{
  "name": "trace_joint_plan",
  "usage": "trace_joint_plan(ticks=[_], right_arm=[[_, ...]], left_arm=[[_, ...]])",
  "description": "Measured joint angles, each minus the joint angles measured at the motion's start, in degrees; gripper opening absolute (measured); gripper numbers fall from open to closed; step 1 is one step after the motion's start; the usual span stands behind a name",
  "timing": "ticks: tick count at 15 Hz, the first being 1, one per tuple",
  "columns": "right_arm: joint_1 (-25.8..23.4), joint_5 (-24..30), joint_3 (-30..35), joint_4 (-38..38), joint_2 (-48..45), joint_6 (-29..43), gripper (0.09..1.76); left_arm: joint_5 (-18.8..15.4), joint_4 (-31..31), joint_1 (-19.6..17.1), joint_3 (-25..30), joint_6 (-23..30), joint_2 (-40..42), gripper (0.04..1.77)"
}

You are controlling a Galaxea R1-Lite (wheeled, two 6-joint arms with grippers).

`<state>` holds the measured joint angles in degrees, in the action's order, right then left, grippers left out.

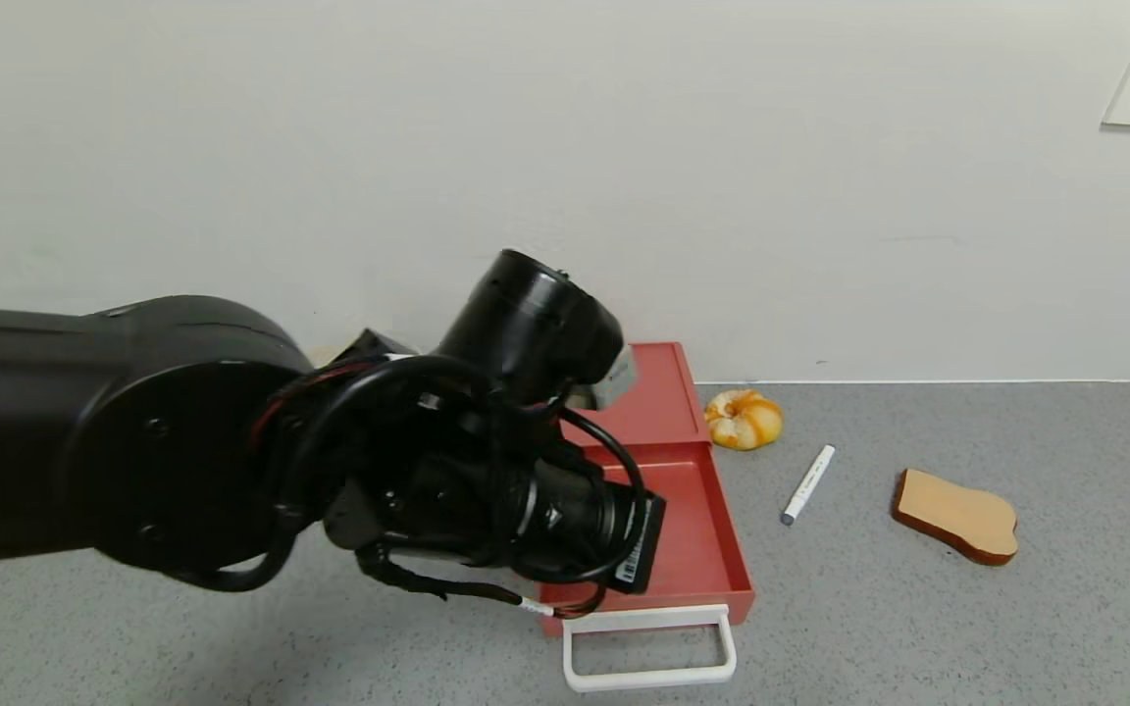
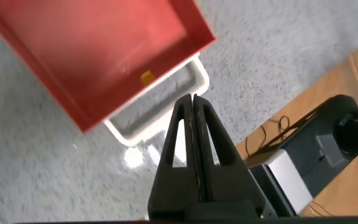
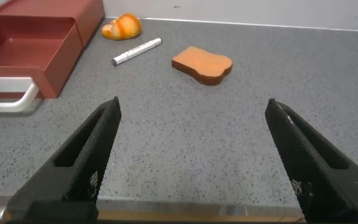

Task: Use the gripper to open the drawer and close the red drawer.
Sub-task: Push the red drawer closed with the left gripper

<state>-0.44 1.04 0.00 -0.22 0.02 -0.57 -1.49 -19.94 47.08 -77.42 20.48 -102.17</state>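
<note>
Head view
Left arm: your left arm reaches in over the table (image 1: 967, 628), its black wrist covering the near left part of the drawer (image 1: 693, 510).
Drawer: the tray is pulled out towards you, and its white handle (image 1: 648, 647) lies just below the wrist.
Others: a bread roll (image 1: 743, 419), a white marker (image 1: 808, 483) and a toast slice (image 1: 957, 515) lie to the right of the drawer.

Left wrist view
Left gripper (image 2: 192, 102): you see its fingers pressed together with nothing between them. The tips hover high above the white handle (image 2: 160, 112), apart from it, at the open tray's front edge.

Right wrist view
Right gripper (image 3: 191, 112): spread wide and empty, well above the table, well apart from the drawer (image 3: 36, 43). The marker (image 3: 136, 51) and toast slice (image 3: 202, 64) lie beyond it.
</note>
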Motion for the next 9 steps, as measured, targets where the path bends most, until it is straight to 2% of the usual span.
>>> trace_joint_plan(ticks=[3, 7, 9], right_arm=[[0.0, 0.0, 0.0, 0.0, 0.0, 0.0, 1.71], [0.0, 0.0, 0.0, 0.0, 0.0, 0.0, 1.71], [0.0, 0.0, 0.0, 0.0, 0.0, 0.0, 1.71]], left_arm=[[-3.5, 11.8, -3.9, 9.6, -6.0, 6.3, 0.11], [-9.6, 14.2, -9.5, 14.6, -8.6, 11.8, 0.11], [-11.0, 14.3, -11.6, 16.2, -10.5, 13.6, 0.11]])
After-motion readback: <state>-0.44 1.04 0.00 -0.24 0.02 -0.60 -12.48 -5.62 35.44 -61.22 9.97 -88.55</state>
